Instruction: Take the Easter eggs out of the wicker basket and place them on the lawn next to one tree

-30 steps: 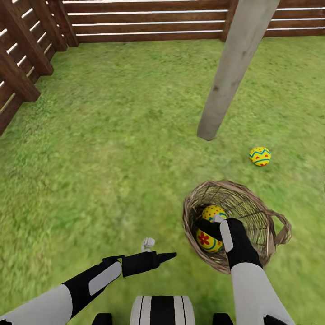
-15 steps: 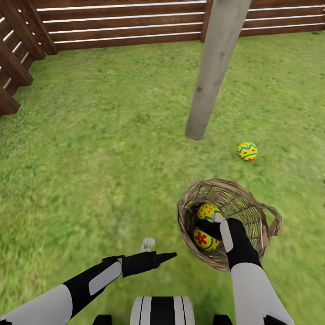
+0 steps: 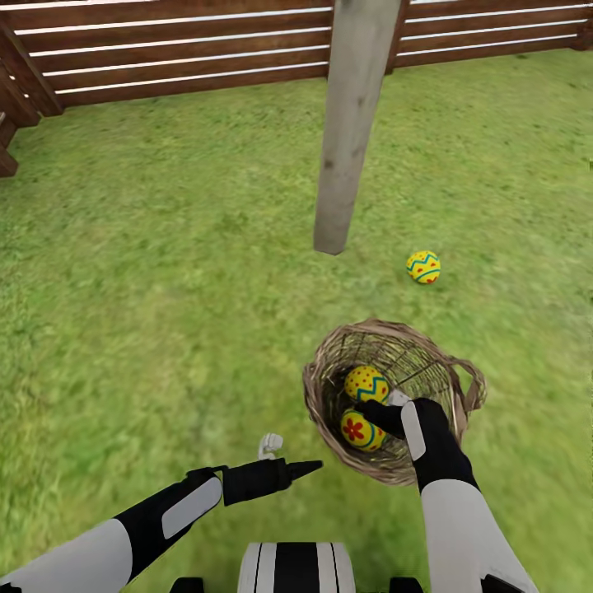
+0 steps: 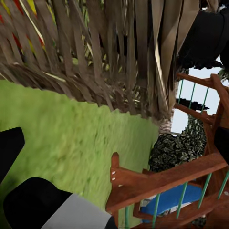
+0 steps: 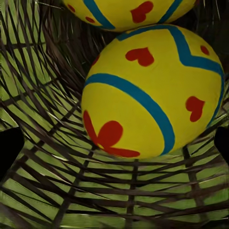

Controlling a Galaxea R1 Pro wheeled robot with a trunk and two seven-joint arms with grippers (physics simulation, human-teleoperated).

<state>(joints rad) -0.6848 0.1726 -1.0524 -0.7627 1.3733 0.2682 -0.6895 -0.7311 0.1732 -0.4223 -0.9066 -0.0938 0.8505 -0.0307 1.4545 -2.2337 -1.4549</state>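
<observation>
The wicker basket (image 3: 329, 387) stands on the lawn (image 3: 165, 288) with two Easter eggs inside, one (image 3: 367, 384) above the other (image 3: 357, 430). My right gripper (image 3: 380, 409) reaches into the basket, open, just right of those eggs. In the right wrist view the nearer egg (image 5: 152, 90) sits on the weave ahead of the open gripper (image 5: 115, 148), and the other egg (image 5: 129, 12) lies just beyond it. The third egg (image 3: 423, 267) lies on the grass close to the pale trunk of the tree (image 3: 346, 123). My left gripper (image 3: 290, 455) hovers open, left of the basket (image 4: 95, 52).
A brown slat fence (image 3: 165, 58) bounds the lawn at the back and left. In the left wrist view a wooden play frame (image 4: 181, 176) with a blue slide (image 4: 171, 200) stands beyond the basket. Grass stretches wide to the left of the tree.
The whole head view has swung, so basket, tree and loose egg sit further left in the picture. Both arms keep their pose; the two eggs now show more fully beside the right gripper.
</observation>
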